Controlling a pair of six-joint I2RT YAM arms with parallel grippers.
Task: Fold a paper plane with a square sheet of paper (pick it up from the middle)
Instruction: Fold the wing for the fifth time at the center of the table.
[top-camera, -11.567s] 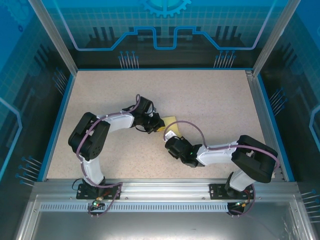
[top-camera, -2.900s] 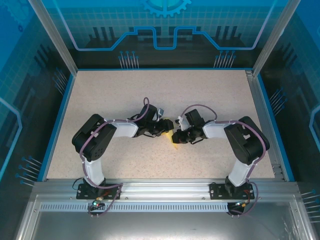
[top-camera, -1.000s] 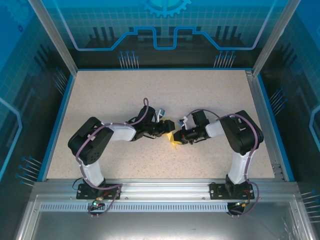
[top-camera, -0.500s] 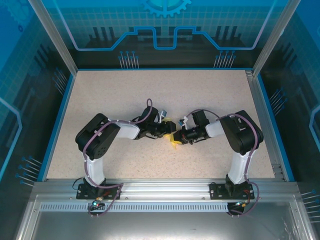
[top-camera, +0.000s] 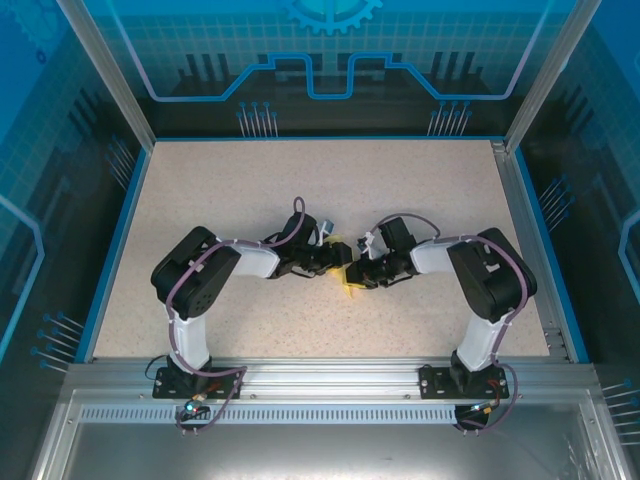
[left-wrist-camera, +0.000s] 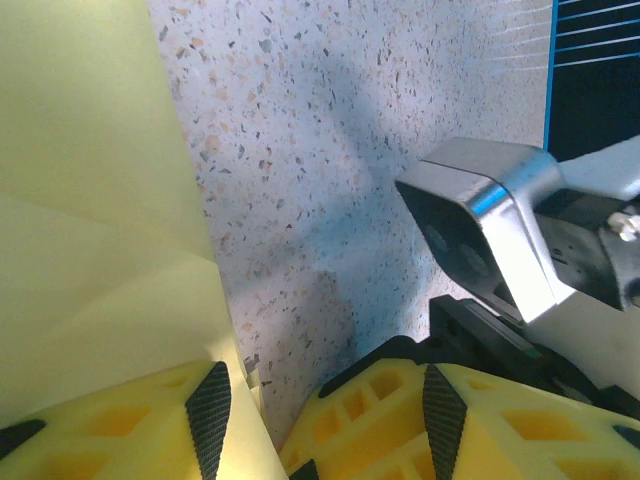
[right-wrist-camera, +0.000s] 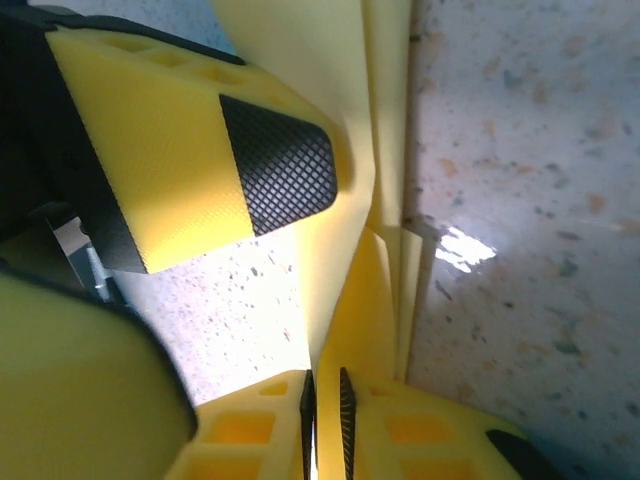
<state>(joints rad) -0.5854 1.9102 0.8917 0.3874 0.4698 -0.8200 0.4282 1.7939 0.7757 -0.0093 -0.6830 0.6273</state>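
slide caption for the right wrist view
right tool opening around the folded yellow paper over the speckled table, a finger of the left tool alongside

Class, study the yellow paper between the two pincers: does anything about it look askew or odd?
Yes, the yellow paper stands on edge instead of lying flat, and its folded layers look stepped, not flush.

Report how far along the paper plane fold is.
Done: the yellow paper shows creased, overlapping layers, so some folds are in. In hand: the right tool is opening at a folded edge; the left tool stands open, one pad against the sheet. Left: no pointed dart with wings yet, so the remaining folds.
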